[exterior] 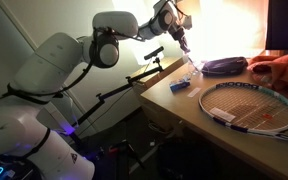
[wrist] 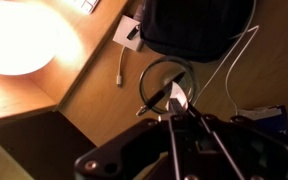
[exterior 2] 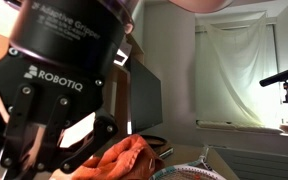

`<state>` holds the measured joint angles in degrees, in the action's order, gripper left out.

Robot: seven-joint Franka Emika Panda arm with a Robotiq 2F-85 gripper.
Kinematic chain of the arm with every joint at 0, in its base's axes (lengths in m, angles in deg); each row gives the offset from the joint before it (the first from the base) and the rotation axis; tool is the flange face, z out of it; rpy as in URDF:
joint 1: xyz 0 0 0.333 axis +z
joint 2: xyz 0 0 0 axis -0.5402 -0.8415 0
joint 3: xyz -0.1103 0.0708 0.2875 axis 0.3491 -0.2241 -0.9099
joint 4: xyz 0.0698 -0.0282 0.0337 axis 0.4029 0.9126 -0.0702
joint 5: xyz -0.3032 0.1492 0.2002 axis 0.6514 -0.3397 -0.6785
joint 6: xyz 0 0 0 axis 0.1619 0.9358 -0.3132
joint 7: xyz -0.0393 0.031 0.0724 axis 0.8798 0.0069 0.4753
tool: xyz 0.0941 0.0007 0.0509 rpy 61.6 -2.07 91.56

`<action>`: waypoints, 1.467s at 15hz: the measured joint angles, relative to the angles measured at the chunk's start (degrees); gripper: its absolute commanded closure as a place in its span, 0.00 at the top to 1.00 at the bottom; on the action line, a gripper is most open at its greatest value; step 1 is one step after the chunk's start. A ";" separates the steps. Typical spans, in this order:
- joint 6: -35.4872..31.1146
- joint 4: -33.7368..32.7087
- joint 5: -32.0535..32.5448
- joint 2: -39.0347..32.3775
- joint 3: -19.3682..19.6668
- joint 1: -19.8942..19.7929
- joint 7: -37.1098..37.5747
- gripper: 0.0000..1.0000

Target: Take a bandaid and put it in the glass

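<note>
hand (wrist: 179, 110) poised over glass (wrist: 152, 72), fingers pinched on a pale strip, seemingly the bandaid (wrist: 177, 98); release remains

Wooden table (exterior: 189, 98). A white-framed tennis racket with white strings (exterior: 249, 105) lies flat and fills most of the near edge. A small flat blue box (exterior: 181, 87) sits by the edge facing the robot, with a small clear drinking glass (exterior: 191, 70) just behind it. A dark flat pouch (exterior: 224, 66) and a crumpled orange cloth (exterior: 279, 72) line the far edge. Bare wood shows between racket and pouch. In the wrist view, a thin white cable (wrist: 229, 58) runs beside the glass, whose mouth is crossed by a dark pen below the black gripper (wrist: 179, 112).
</note>
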<state>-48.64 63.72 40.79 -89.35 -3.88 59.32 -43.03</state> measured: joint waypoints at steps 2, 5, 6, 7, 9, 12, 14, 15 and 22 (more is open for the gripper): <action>0.15 -0.06 0.00 -0.56 -0.02 -0.05 0.00 0.01; 0.99 -0.81 -1.47 -1.57 0.59 0.18 -0.39 0.01; 1.47 -1.30 -2.26 -1.96 0.86 0.27 -0.81 0.01; 2.05 -1.79 -2.86 -2.33 1.05 0.33 -1.34 0.01; 3.20 -2.85 -3.80 -3.06 1.48 0.47 -1.60 0.01; 4.87 -4.62 -4.53 -4.20 1.80 0.69 -2.38 0.01; 5.18 -5.91 -4.54 -5.01 2.31 1.03 -3.11 0.01; 5.19 -6.58 -4.54 -5.42 2.54 1.20 -3.78 0.01; 5.19 -12.14 -4.54 -8.56 4.77 2.59 -8.57 0.01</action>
<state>-43.46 51.58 36.25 -97.91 0.89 61.91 -51.60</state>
